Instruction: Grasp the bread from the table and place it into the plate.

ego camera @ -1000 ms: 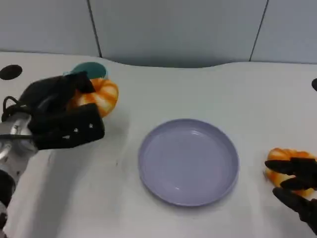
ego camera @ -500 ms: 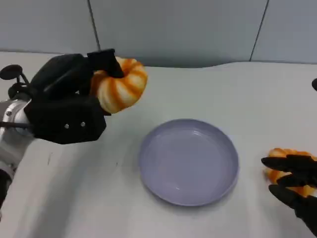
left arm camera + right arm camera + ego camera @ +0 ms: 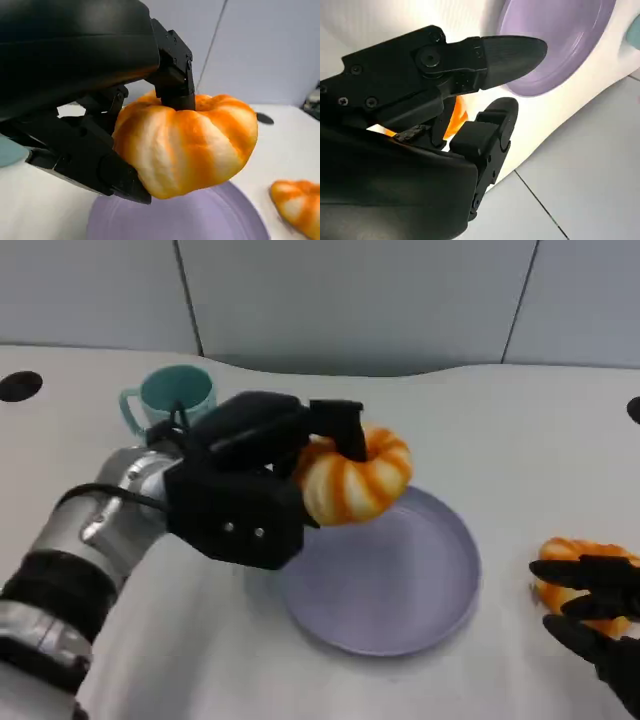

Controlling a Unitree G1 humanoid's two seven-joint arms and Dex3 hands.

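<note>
bread (image 3: 356,483), now plate-ward, in left hand (image 3: 262,480)

A white table (image 3: 520,430) carries a lavender plate (image 3: 420,590) near its middle. A teal mug (image 3: 172,396) stands well off to the plate's far left, and a second orange-striped bread (image 3: 575,565) lies to the plate's right.

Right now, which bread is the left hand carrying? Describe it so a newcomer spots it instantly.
Start at the lavender plate mid-table. Above its left side, the left hand grips the round orange-and-white striped bread, lifted off the table. The other bread lies on the table to the right of the plate, by the right hand; the teal mug stands behind.
</note>
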